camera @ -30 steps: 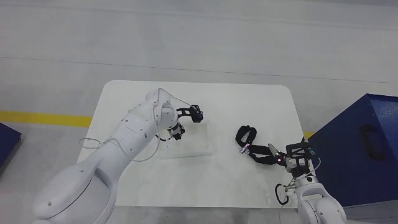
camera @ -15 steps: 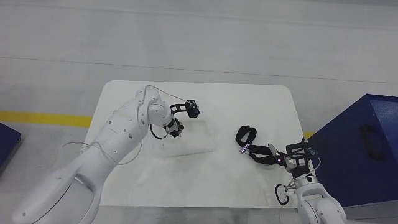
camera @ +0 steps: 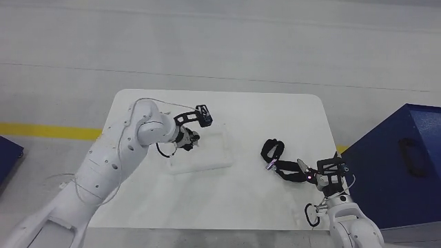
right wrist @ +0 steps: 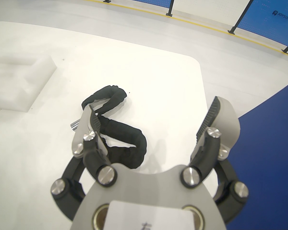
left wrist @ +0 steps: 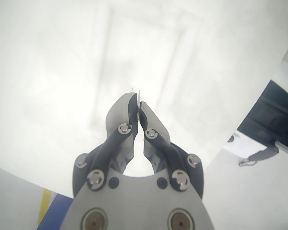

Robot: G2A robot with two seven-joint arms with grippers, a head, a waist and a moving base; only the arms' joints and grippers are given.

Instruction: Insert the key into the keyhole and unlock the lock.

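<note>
Left gripper (left wrist: 138,101) is clenched on a thin, flat silver metal key (left wrist: 139,93). The key's edge protrudes past the fingertips, above the recessed white foam tray (left wrist: 182,48) on the white worktop (camera: 275,110). Right gripper (right wrist: 153,107) is released, jaws spread wide, just beside the black fabric-sleeved cable lock (right wrist: 124,132). The lock lies coiled on the worktop, apart from the tray. 1 finger stands in front of the lock's silver metal end (right wrist: 74,124).

The lock (right wrist: 124,130) wears a wrinkled matt black cloth sleeve, with a glossy metal end. The key (left wrist: 139,94) is thin bare metal. The tray (right wrist: 19,80) looks like matt white foam; the worktop (right wrist: 158,77) is smooth matt white. The right pincer (right wrist: 153,104) has ribbed black pads (right wrist: 207,117) on smooth grey shells.
</note>
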